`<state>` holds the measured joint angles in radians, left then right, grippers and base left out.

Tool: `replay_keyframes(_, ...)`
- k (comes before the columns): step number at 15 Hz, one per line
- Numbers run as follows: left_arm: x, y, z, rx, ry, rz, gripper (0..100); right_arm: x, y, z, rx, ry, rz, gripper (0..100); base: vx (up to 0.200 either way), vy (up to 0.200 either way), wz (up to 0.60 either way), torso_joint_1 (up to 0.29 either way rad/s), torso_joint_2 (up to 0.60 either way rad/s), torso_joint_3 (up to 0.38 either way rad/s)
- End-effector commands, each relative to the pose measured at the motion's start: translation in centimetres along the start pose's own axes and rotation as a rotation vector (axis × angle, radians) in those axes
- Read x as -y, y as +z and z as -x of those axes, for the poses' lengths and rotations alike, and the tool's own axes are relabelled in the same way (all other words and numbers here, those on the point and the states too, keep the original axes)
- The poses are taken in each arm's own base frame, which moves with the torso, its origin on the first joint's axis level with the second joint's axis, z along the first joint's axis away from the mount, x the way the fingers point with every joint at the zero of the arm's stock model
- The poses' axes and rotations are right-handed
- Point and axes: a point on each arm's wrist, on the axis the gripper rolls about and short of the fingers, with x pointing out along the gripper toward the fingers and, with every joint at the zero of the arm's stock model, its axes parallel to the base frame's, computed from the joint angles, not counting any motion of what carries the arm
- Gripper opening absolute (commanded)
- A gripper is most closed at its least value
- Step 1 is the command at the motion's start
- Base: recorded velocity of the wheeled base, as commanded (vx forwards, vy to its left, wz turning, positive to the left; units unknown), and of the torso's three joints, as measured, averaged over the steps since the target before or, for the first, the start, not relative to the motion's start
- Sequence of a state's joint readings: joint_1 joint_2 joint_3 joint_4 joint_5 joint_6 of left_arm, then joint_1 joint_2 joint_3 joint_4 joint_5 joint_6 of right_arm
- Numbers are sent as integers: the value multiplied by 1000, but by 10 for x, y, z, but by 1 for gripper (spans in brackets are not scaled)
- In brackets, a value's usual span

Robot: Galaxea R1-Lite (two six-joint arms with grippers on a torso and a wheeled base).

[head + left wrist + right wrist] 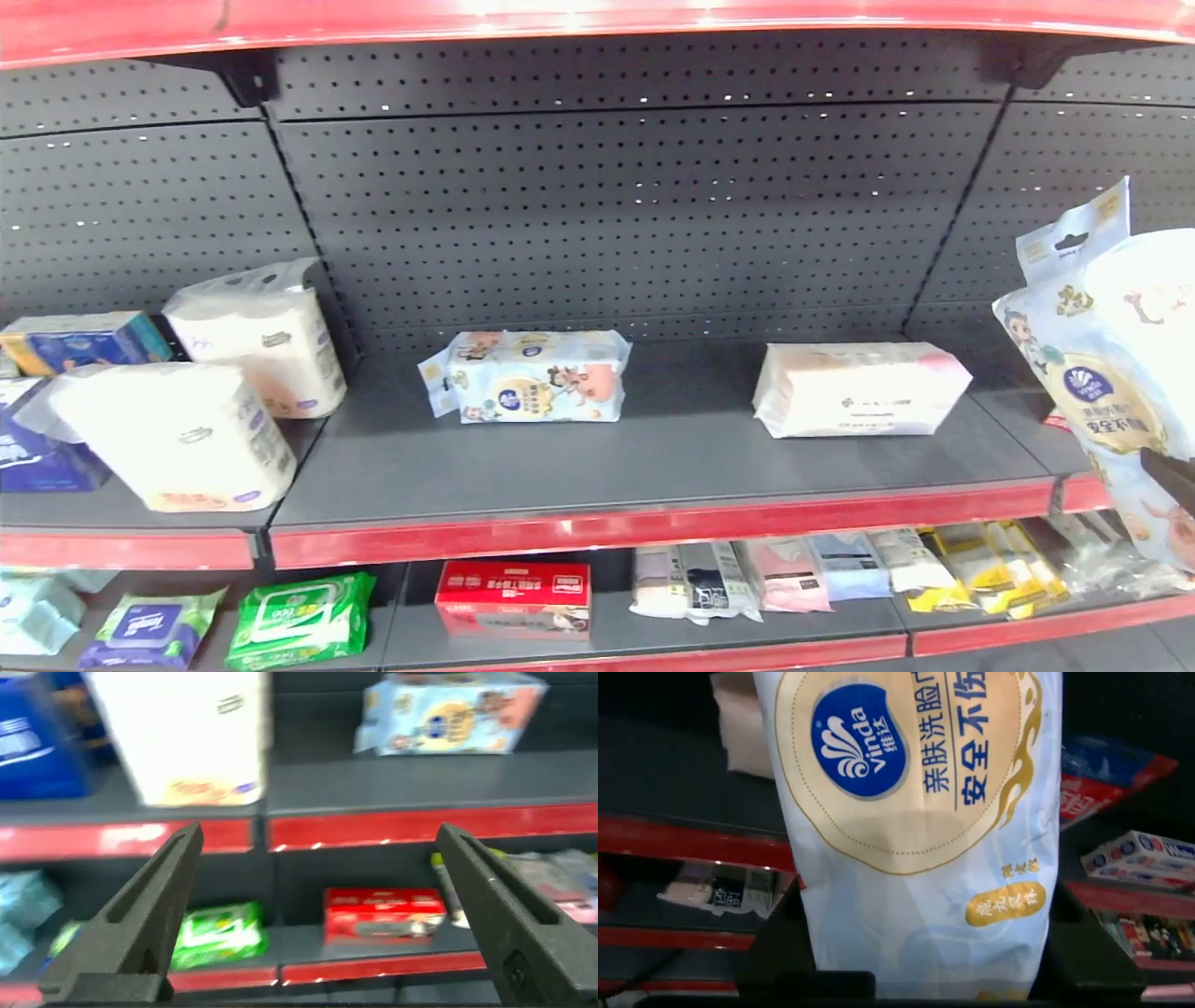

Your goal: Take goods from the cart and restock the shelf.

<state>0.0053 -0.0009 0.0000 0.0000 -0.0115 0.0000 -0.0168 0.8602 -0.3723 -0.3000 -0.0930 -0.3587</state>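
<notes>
**Shelf stock, one pack in hand**

Head view, middle tier of the shelf [653, 523]:
- 2 white roll packs [177, 434], far left, one behind the other.
- 2 blue boxes [79, 338] at the left edge.
- 1 cartoon-printed pack [527, 378], centre, lying flat.
- 1 white-and-pink pack [859, 387], right of centre, lying flat and well apart from the cartoon-printed pack.

Lower tier:
- 1 red box [513, 597].
- 1 green wipes pack [299, 621] to its left.

Task item: 1 pale blue-and-white bag [1111, 373], upright at the right edge, in front of the shelf and off its surface.

Right wrist view: the right end effector [924, 952] is clamped on the bag's lower part, with a dark finger on each side.

Left wrist view: the left end effector [320, 838] is spread wide and holds nothing. It sits level with the red shelf edge, and the red box shows between its fingers.
</notes>
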Motion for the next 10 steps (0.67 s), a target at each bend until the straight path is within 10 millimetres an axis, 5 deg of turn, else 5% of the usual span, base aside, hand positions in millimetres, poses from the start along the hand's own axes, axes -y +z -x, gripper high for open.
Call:
replay_keyframes(1,0,0,0,-1,0,0,100,0,0,-1,-3,2,1,0,0,0,600,2,7,2)
replay_keyframes(10,0,0,0,-1,2,0,100,-1,2,-1,31,76,13,0,0,0,0,0,0,0)
